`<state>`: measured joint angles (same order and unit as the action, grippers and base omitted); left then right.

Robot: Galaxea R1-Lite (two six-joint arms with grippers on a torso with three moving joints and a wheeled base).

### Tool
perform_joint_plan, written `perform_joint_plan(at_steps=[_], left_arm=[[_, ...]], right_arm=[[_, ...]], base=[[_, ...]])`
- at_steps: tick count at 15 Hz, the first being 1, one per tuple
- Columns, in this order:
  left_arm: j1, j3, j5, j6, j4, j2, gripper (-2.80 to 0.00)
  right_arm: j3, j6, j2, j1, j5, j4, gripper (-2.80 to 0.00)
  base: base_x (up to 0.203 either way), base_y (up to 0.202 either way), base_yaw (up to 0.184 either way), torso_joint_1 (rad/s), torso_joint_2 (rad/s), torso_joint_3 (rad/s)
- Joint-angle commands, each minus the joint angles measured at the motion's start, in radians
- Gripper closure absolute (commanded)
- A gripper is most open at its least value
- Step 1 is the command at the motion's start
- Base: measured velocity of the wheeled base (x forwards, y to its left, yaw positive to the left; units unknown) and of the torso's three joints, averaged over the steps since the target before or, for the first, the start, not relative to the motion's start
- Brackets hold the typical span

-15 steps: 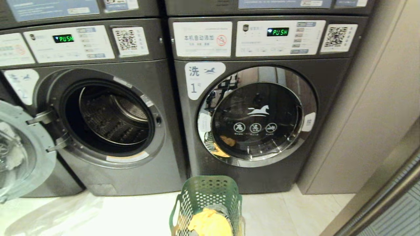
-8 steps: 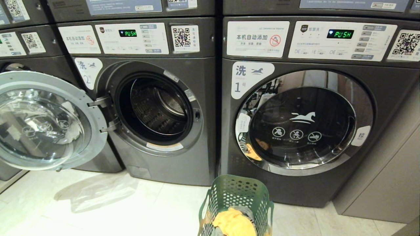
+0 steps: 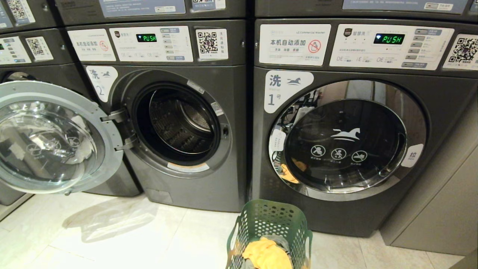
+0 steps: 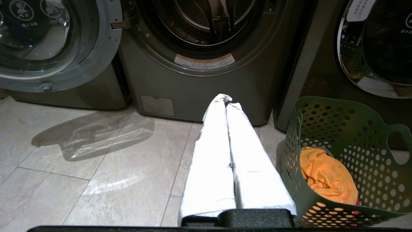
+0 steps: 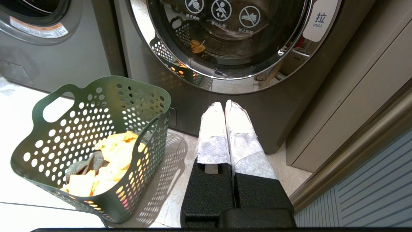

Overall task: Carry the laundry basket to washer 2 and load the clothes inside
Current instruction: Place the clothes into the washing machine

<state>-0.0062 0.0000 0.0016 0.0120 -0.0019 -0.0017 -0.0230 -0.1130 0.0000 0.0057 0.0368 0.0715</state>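
The dark green laundry basket (image 3: 269, 220) stands on the floor in front of washer 1's left edge. Orange-yellow clothes (image 3: 266, 254) and a grey piece lie inside it. Washer 2 (image 3: 209, 190) is to the basket's left. Its round door (image 3: 48, 138) is swung wide open to the left and its drum (image 3: 179, 123) looks empty. My left gripper (image 4: 227, 100) is shut and empty, low over the floor, with the basket (image 4: 354, 129) on its right. My right gripper (image 5: 224, 104) is also shut and empty, on the other side of the basket (image 5: 80, 129). Neither gripper shows in the head view.
Washer 1 (image 3: 336, 213), with its door shut, stands right behind the basket. A third machine (image 3: 22, 48) at the far left is partly hidden by washer 2's open door. A beige cabinet wall (image 3: 448, 194) closes the right side. A metal rail (image 5: 354, 151) runs beside my right gripper.
The head view has swung to the left, bringing washer 2 and its open door fully into the picture. The basket has kept its place before washer 1. Over the last half second almost nothing has shifted.
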Motion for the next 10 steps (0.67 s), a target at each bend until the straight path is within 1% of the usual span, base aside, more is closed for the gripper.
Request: perform_joint_plan(at_steps=[1,6,7,8,10], left_arm=[[0.0,0.0,0.0,0.0,-0.001,0.0,0.0],[0.0,0.0,0.0,0.0,-0.001,0.001,0.0],[0.0,0.0,0.0,0.0,-0.001,0.0,0.0],[0.0,0.0,0.0,0.0,-0.003,0.0,0.0],[0.0,0.0,0.0,0.0,-0.002,0.0,0.0]], right_arm=[[0.0,-0.001,0.002,0.0,0.0,0.001,0.0],[0.0,0.001,0.002,0.0,0.0,0.001,0.0],[0.0,0.002,0.001,0.0,0.0,0.001,0.0],[0.0,0.001,0.002,0.0,0.0,0.001,0.0],[0.0,0.003,0.002,0.0,0.0,0.001,0.0]], base=[[0.0,0.0,0.0,0.0,0.0,0.0],[0.0,0.0,0.0,0.0,0.0,0.0],[0.002,0.06,-0.009,0.001,0.01,0.002],[0.001,0.117,-0.006,0.004,0.0,0.002],[0.0,0.188,-0.001,0.002,0.0,0.001]])
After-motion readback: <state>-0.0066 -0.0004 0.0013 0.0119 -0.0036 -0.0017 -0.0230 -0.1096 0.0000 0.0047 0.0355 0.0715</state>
